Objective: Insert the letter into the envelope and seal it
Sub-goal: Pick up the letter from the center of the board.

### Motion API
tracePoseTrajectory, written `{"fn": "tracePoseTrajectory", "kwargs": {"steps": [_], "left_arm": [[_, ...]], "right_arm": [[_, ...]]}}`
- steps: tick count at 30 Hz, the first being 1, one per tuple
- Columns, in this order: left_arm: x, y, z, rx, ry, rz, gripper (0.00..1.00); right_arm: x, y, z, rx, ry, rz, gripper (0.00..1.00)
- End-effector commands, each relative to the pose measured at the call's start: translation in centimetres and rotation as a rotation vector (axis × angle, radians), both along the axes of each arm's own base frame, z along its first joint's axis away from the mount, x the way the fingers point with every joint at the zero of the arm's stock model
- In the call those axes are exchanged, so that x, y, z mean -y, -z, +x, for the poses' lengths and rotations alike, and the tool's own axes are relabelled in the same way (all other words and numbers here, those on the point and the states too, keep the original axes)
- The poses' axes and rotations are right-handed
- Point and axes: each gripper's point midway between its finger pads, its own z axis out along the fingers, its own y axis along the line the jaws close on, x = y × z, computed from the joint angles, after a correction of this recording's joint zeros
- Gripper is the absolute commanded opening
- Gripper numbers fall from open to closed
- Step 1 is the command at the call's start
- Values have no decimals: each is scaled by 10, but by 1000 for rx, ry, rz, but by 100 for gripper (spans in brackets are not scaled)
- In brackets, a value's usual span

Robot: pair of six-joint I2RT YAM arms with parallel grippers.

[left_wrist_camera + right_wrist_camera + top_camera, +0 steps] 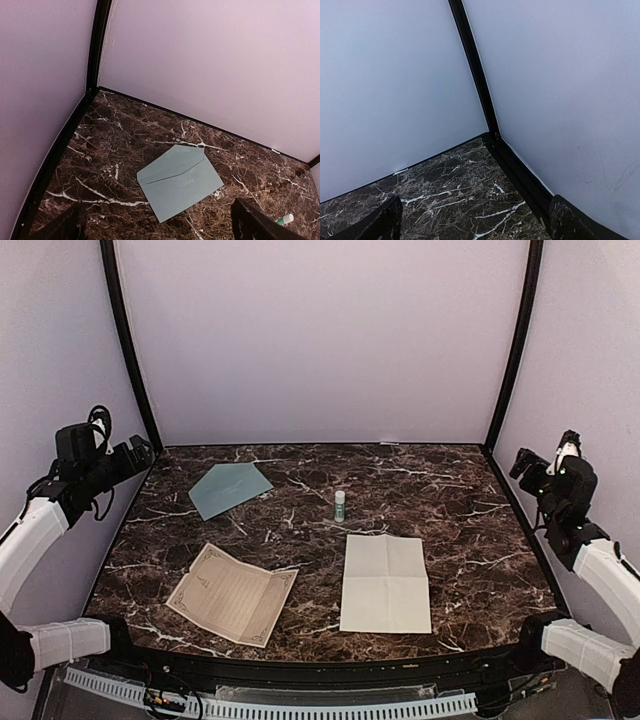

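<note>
**Envelope of flat blue-grey paper [230, 488] lies at the back left, and nothing is picked up yet**

The left gripper [138, 453] hangs up high by the left wall. Its two black fingers [70, 226] are spread wide and hold nothing. Close by, the envelope lies flat on the dark brown marble table [460, 500], near the back left corner. Its pointy flap looks folded down, so I think it has to be lifted open.

Nearer the front lies a tan paper sheet with a curly border [232, 593]. I think this is the letter. It is bigger than the envelope, so it must be folded before it can go in.

In the middle stands a small white-and-green glue stick [340, 505], upright and apart from all the papers. To its right lies a plain white paper sheet with fold lines [386, 583].

The right gripper [523, 463] hangs by the right wall. Its fingers are spread wide too and hold nothing.

To start well, the left arm should go for the tan sheet, because it is closer to that arm than to the right one. Flat paper is hard to grab, so it is best to come down slowly at one corner and pinch only that sheet. One gripper can press the paper down while the other folds it. Both should stay away from the glue stick so it does not tip over.
</note>
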Motion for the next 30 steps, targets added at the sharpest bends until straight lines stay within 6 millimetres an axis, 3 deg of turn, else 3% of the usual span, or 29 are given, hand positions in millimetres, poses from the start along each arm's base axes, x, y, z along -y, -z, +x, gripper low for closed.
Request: {"fn": "tracePoseTrajectory", "kwargs": {"steps": [1, 10, 14, 19, 24, 29, 30], "left_arm": [[2, -9, -6, -12, 20, 38, 99], [8, 3, -13, -31, 80, 87, 99], [34, 21, -17, -66, 201, -14, 99], [68, 44, -27, -134, 303, -100, 99], [111, 56, -31, -161, 400, -161, 99], [165, 62, -37, -176, 516, -217, 98], [169, 68, -37, -195, 517, -214, 98]], "right_arm": [[-10, -16, 3, 16, -57, -27, 99], [-50, -16, 13, -27, -296, -20, 99], [-78, 0, 20, -104, -446, 11, 99], [-122, 35, 22, -256, -622, 99, 99], [-173, 75, 5, -418, -774, 179, 99], [-203, 112, -21, -551, -853, 234, 99], [-209, 117, -26, -572, -867, 236, 99]]}}
